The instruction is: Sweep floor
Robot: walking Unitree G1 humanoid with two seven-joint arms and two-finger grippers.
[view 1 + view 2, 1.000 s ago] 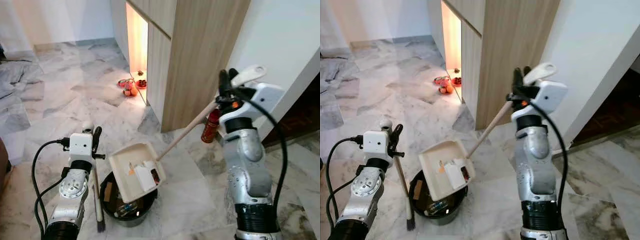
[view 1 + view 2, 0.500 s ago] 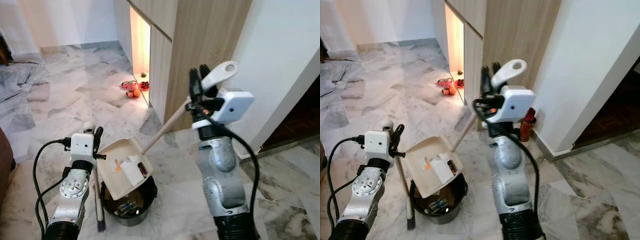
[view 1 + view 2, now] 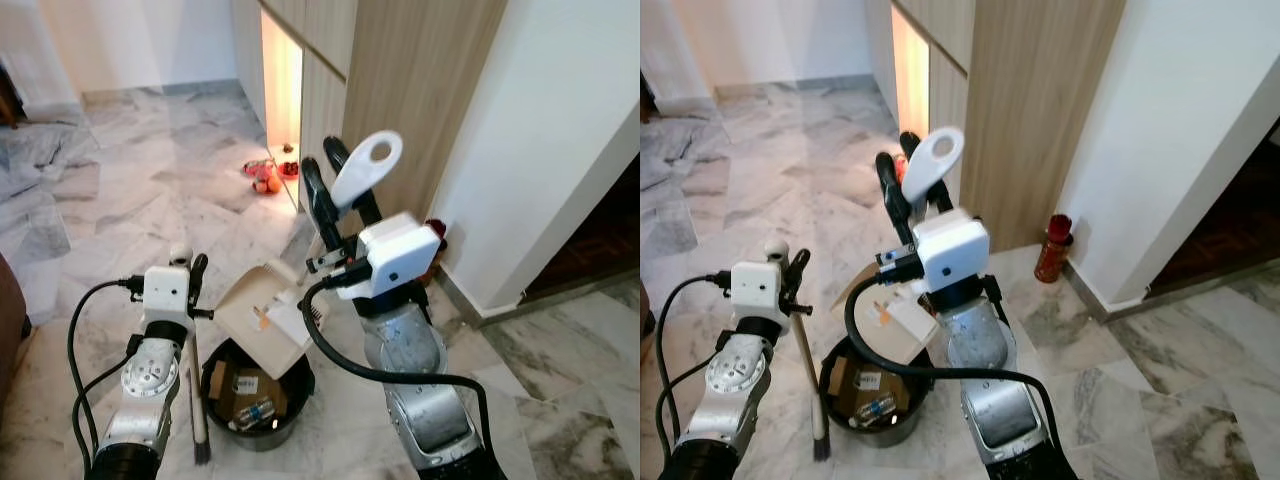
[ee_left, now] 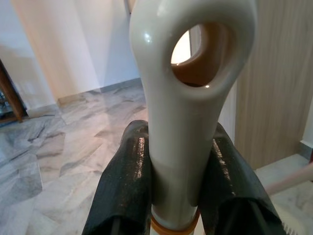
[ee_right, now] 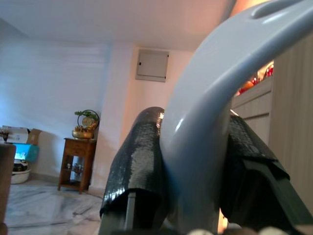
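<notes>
Cream dustpan [image 3: 268, 318] tipped steeply over black bin [image 3: 255, 400], mouth down so sweepings slide in; right tool [image 3: 335, 200] clamped on its long handle, raised high to steepen tilt. Left tool [image 3: 185, 268] clamped on upright broom [image 3: 196, 400], bristles on marble floor [image 3: 150, 200] beside bin

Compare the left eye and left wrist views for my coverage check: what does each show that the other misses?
Left eye: the black bin, and the right gripper shut on the dustpan handle. Left wrist: the hole through the broom handle's tip. Both: the left gripper clamping the broom, marble floor, wooden cabinet.
</notes>
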